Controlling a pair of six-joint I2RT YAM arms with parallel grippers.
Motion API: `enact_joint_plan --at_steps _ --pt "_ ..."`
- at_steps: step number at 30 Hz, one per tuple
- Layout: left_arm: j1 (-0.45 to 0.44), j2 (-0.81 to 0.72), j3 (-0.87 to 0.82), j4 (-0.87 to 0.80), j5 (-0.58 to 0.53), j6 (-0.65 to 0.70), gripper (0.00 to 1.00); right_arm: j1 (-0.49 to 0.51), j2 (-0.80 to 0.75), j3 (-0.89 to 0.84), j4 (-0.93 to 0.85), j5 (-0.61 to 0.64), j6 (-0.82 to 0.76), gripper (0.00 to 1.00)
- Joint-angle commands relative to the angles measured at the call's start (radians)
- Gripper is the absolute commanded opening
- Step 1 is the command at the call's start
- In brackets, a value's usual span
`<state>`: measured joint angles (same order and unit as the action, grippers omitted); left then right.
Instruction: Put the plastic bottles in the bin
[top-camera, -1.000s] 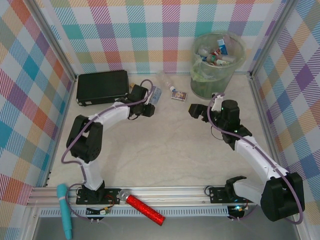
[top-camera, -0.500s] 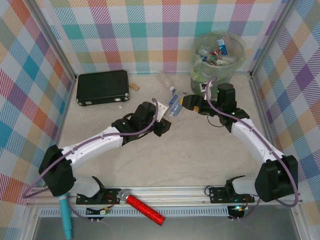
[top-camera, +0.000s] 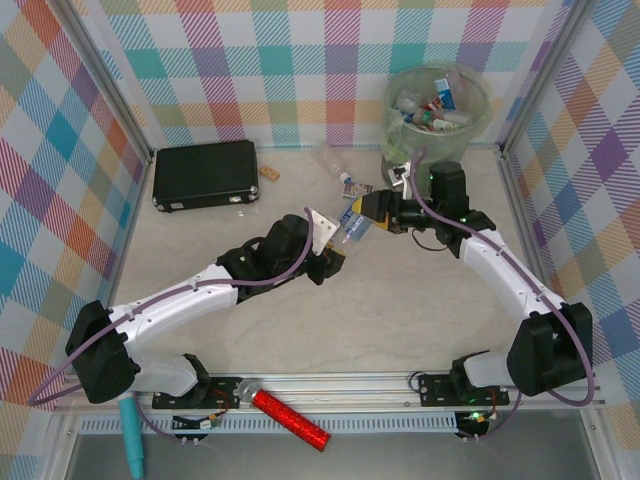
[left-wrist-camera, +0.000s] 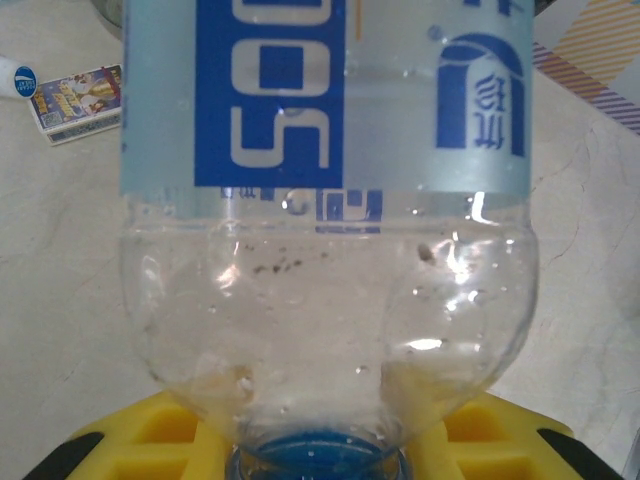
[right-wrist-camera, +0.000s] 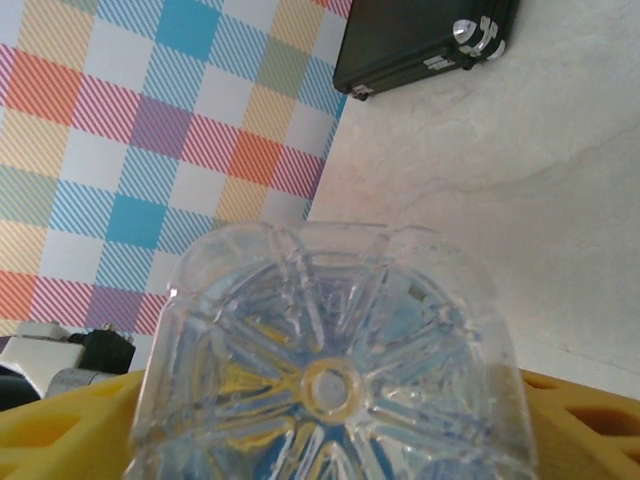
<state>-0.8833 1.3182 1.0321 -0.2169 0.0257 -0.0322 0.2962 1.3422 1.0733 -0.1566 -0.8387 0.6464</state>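
A: What is the biggest thing there?
B: The table (top-camera: 330, 320), pale and marbled, with checked walls (top-camera: 300, 60) around it. After it comes the bin (top-camera: 472, 138), tall, round and greenish, at the far right corner. Several bottles (top-camera: 436, 104) lie inside it, with red, white and blue parts.
A: And on the left side?
B: A flat black case (top-camera: 204, 173) lies at the far left, well apart from the bin. At the near edge, on the metal rail (top-camera: 380, 385), lies a red glittery cylinder (top-camera: 290, 418).
A: Where are the two claws?
B: They meet over the middle of the table, a little toward the far side. The left gripper (top-camera: 335, 240) is clamped on the neck end of a clear bottle (top-camera: 352, 227) with a blue label. In the left wrist view its blue cap (left-wrist-camera: 320, 460) sits between the yellow fingers (left-wrist-camera: 140, 440). This bottle is between the two arms, near the bin but outside it.
A: Does the right gripper (top-camera: 362, 211) hold it too?
B: Its yellow pads (right-wrist-camera: 60, 430) stand on both sides of the bottle's ribbed base. Whether they press on it or only stand beside it, I cannot tell.
A: Anything smaller?
B: A second clear bottle (top-camera: 326, 155) lies near the far wall, between the case and the bin. A small printed box (left-wrist-camera: 80, 90) lies on the table just beyond the grippers.
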Motion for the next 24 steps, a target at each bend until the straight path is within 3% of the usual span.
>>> enact_joint_plan --at_steps 1,6,8,12,17,24 --pt "-0.012 -0.025 -0.002 -0.002 0.007 0.020 0.20 0.007 -0.003 0.039 -0.046 -0.052 -0.026 0.66" --pt "-0.011 -0.009 0.014 -0.009 -0.017 0.016 0.30 0.008 -0.030 0.057 -0.096 0.015 -0.051 0.59" --pt "-0.012 -0.013 0.013 0.001 -0.044 -0.004 0.59 0.007 -0.048 0.080 -0.123 0.062 -0.068 0.58" --pt "-0.011 -0.059 -0.002 0.030 -0.092 -0.039 1.00 0.001 -0.070 0.147 -0.193 0.182 -0.113 0.54" --pt "-0.011 -0.150 -0.024 0.039 -0.184 -0.077 1.00 -0.061 -0.066 0.272 -0.250 0.331 -0.130 0.56" --pt "-0.009 -0.260 -0.044 0.023 -0.304 -0.091 1.00 -0.124 0.002 0.532 -0.340 0.689 -0.244 0.55"
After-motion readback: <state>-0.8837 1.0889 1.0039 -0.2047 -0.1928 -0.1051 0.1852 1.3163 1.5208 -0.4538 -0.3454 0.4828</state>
